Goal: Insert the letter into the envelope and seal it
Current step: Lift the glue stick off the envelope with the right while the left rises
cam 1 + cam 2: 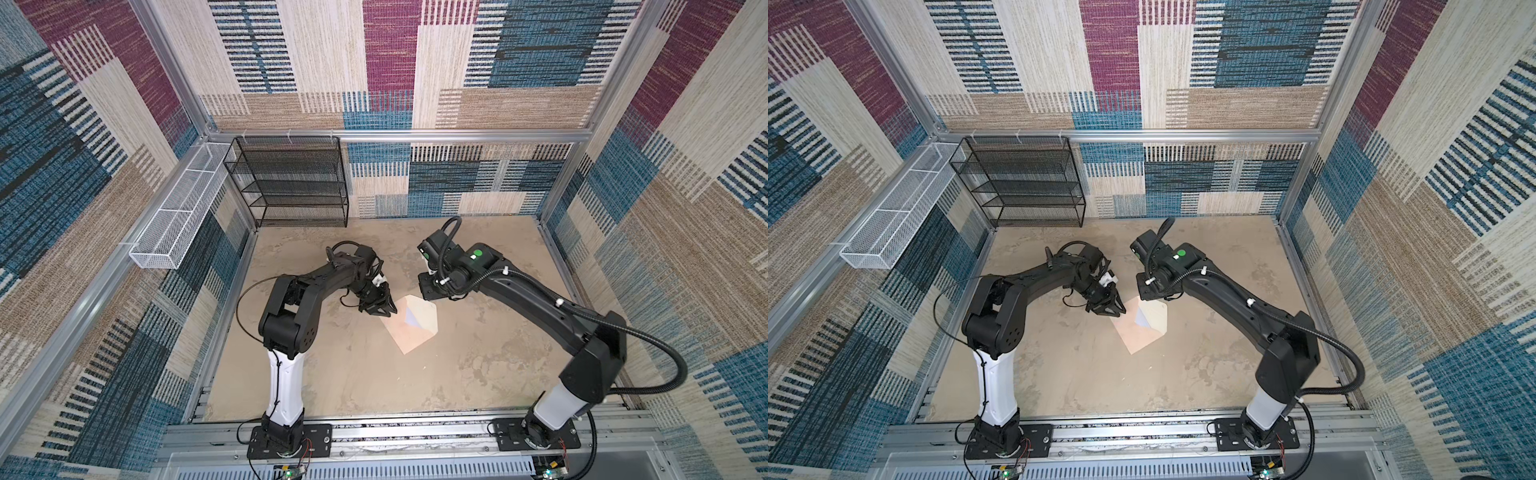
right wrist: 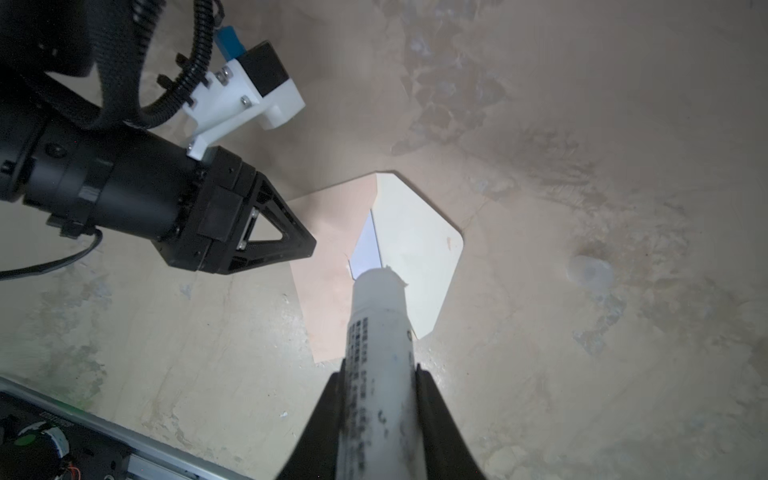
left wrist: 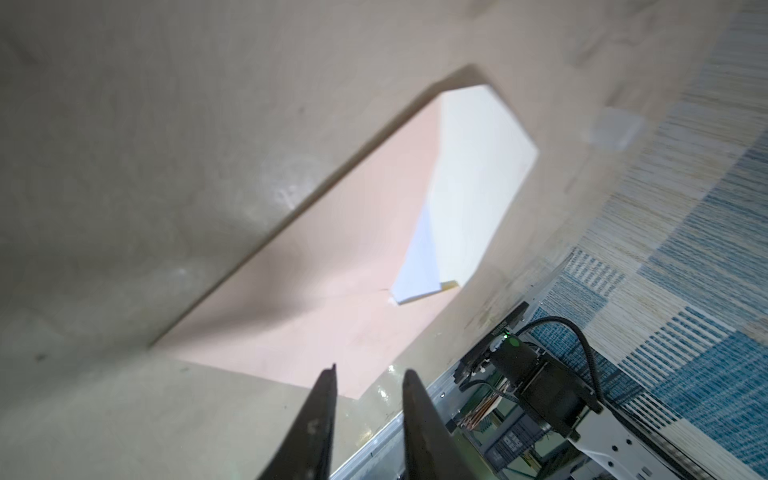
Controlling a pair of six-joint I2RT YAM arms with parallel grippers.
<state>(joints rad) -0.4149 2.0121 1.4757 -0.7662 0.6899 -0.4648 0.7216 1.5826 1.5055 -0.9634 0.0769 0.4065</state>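
Right gripper [image 2: 378,370]: your jaws clamp a white tube [image 2: 380,316] near the envelope [image 2: 328,299].
Left gripper [image 3: 368,372]: jaws apart, empty, at the envelope's edge.
Letter [image 2: 365,247]: sliver inside envelope mouth.

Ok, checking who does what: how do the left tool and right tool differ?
The left tool stands open and empty; the right tool is shut on a white cylindrical glue stick. The left tool sits by the edge of the pale peach paper envelope; the right tool points the stick toward its open cream flap. Both are black.
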